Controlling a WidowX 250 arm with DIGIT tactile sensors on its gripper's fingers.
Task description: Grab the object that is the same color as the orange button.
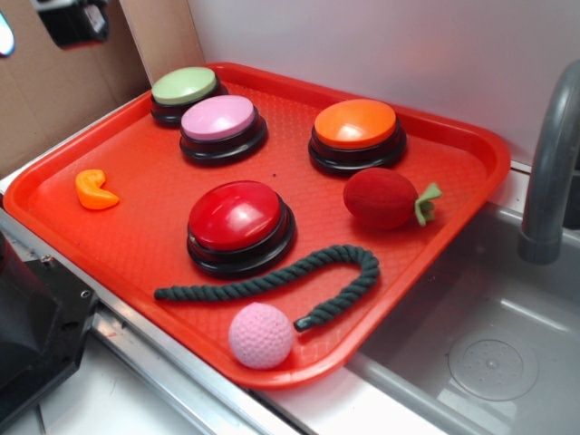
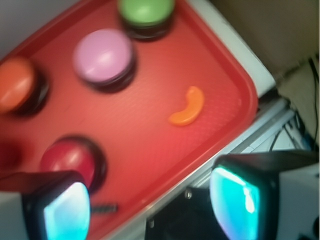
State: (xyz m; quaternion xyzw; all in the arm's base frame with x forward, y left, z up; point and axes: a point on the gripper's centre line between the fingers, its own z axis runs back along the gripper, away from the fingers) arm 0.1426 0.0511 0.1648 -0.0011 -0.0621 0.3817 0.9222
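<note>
Gripper [image 2: 147, 205] hangs open w/ nothing held, high over the tray's [image 1: 471, 145] left edge, since the orange piece [image 1: 95, 190] lies there alone, well apart from the orange button [image 1: 355, 125] far right.

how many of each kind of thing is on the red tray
push buttons: 4 (green, pink, orange, red)
plush strawberry: 1
rope: 1
pink ball: 1
small orange curved piece: 1
total: 8
</note>
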